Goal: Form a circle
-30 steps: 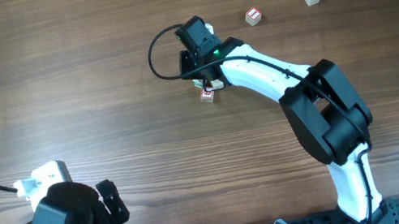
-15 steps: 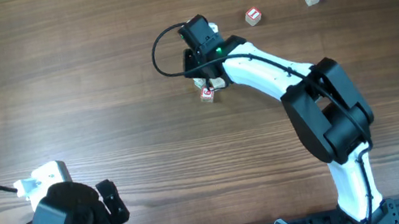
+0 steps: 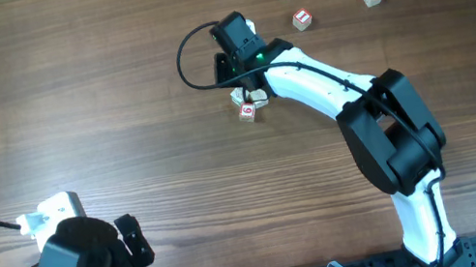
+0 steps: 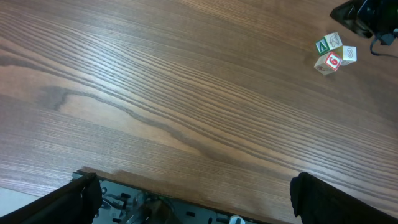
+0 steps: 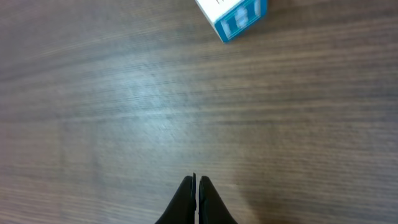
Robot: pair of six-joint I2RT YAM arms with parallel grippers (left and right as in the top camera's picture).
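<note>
The clump of three letter cubes (image 3: 247,103) lies at the upper centre of the worktop (image 3: 66,105), just below the right gripper (image 5: 196,186), which is pinched shut and holds nothing. The left gripper (image 4: 196,191), spread wide and empty, sits well apart at the lower left, so the right arm is much the nearer.

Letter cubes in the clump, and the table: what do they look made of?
Letter cubes: pale matte faces with red and green printed characters, probably painted wood, possibly plastic. Table: brown streaky grain with soft sheen, wood or wood-look laminate; cannot tell which.
</note>
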